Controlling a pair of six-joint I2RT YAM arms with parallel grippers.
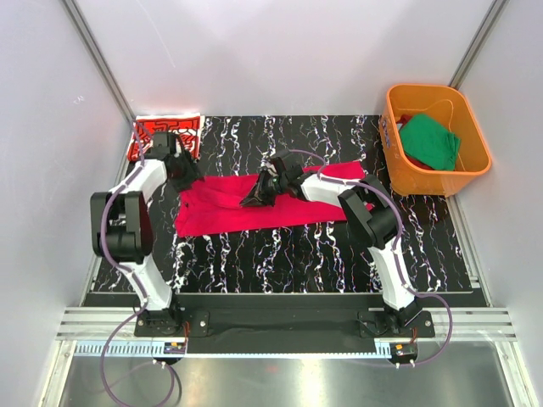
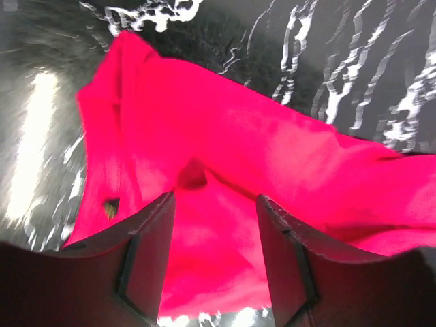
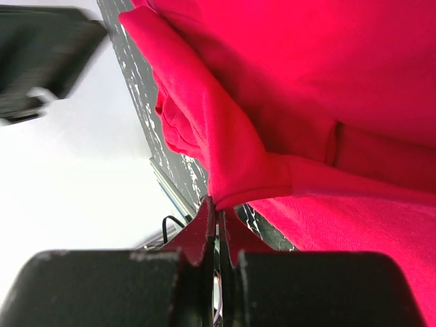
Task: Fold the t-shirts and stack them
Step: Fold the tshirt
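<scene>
The plain crimson-red t-shirt [image 1: 237,208] lies spread across the middle of the black marbled table. My left gripper [image 1: 183,176] is open over its left end; the cloth [image 2: 225,157] shows between and beyond the fingers [image 2: 153,252]. My right gripper [image 1: 259,193] is shut on a fold of the shirt's upper edge [image 3: 235,187], held a little off the table. The red t-shirt with black line print [image 1: 167,131] lies folded at the back left corner. The green t-shirt [image 1: 430,142] lies in the orange tub.
The orange plastic tub [image 1: 399,170] stands at the back right, beside the table's edge. White walls close in the back and sides. An aluminium rail runs along the near edge by the arm bases.
</scene>
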